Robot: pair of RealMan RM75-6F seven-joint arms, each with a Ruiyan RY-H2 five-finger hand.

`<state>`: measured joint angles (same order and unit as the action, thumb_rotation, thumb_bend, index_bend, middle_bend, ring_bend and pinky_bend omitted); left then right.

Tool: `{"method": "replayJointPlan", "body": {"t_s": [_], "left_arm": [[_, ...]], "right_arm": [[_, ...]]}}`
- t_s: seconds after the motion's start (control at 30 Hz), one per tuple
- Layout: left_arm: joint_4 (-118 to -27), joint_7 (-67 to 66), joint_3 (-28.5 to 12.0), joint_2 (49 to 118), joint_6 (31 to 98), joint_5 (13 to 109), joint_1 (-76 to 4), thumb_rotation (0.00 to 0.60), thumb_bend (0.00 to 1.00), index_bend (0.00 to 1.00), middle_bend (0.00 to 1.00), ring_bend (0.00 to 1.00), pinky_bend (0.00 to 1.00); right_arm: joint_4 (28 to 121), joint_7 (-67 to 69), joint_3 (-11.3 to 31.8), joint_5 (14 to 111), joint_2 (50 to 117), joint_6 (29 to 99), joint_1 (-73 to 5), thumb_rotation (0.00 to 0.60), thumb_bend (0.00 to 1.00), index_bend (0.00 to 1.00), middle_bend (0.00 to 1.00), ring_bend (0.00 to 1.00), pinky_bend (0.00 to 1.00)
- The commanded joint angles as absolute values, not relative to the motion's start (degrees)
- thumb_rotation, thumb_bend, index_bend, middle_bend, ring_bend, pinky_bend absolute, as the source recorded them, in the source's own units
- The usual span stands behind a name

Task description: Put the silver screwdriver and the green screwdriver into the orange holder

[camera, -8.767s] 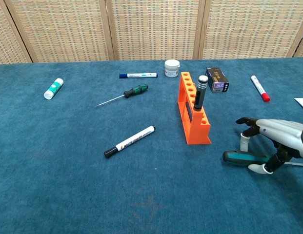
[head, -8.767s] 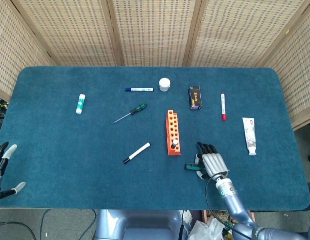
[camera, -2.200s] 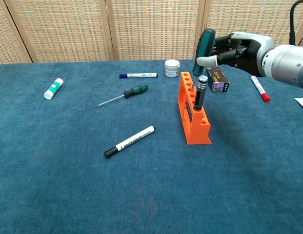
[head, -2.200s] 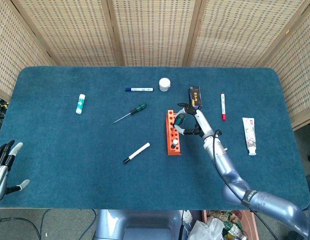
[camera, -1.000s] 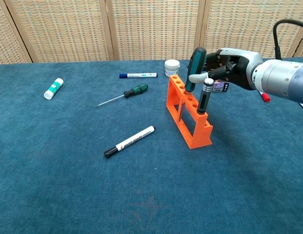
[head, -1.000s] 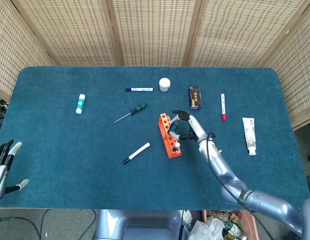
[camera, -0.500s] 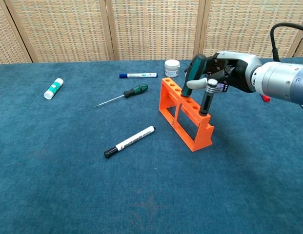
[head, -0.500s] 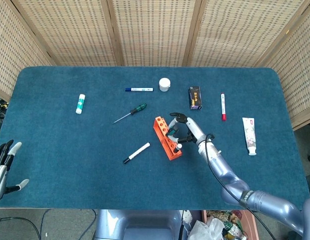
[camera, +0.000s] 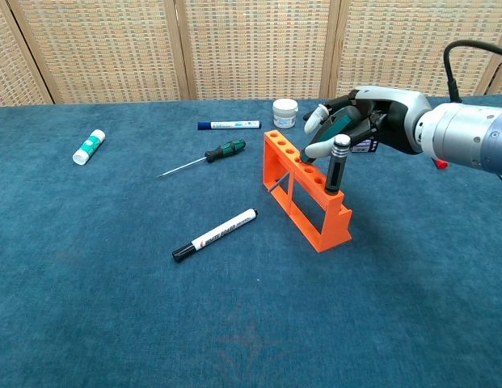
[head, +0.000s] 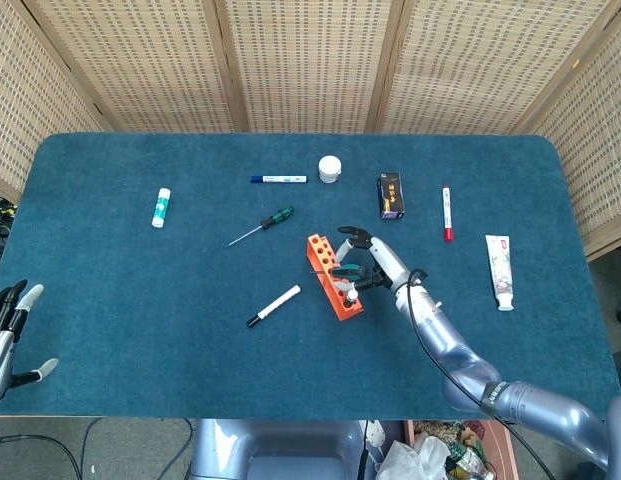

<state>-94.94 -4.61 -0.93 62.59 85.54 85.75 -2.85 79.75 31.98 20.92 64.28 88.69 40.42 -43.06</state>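
The orange holder (head: 333, 276) (camera: 307, 194) stands skewed on the blue cloth. A silver-topped screwdriver (camera: 337, 163) stands upright in a hole at its near end. My right hand (head: 365, 257) (camera: 368, 120) grips a teal-handled screwdriver (camera: 338, 126) that leans steeply over the holder. Its shaft goes down into a middle hole, and the tip (head: 315, 270) pokes out of the holder's open left side. A second green-handled screwdriver (head: 263, 227) (camera: 204, 158) lies on the cloth to the holder's upper left. My left hand (head: 4, 335) hangs open off the table's near left edge.
A white marker (head: 274, 306) lies just left of the holder. A blue marker (head: 279, 179), a white jar (head: 330, 168), a black box (head: 391, 195) and a red marker (head: 446, 213) lie behind it. A tube (head: 500, 270) lies at the right, a glue stick (head: 161, 207) at the left.
The teal-handled screwdriver has tipped further over, its handle dropping to the right. The holder has swung and slid a little more to the left. The left hand has stayed put.
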Motion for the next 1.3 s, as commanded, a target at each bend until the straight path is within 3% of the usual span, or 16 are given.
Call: {"method": "replayJointPlan", "body": {"t_s": [0.03, 1.3], "left_arm": [[-94.9, -4.6, -0.9, 62.6, 85.7, 85.8, -2.8, 0.600, 0.00, 0.00, 0.00, 0.00, 0.00], [-94.8, -3.2, -1.0, 62.1, 85.8, 85.8, -2.7, 0.600, 0.00, 0.00, 0.00, 0.00, 0.00]], "right_arm": [[80.0, 31.6, 21.2, 63.8, 88.7, 40.8, -43.2, 0.600, 0.14, 0.49, 0.10, 0.00, 0.01], [80.0, 16.0, 24.7, 48.4, 92.9, 42.1, -51.2, 0.600, 0.14, 0.49, 0.10, 0.00, 0.01]]}}
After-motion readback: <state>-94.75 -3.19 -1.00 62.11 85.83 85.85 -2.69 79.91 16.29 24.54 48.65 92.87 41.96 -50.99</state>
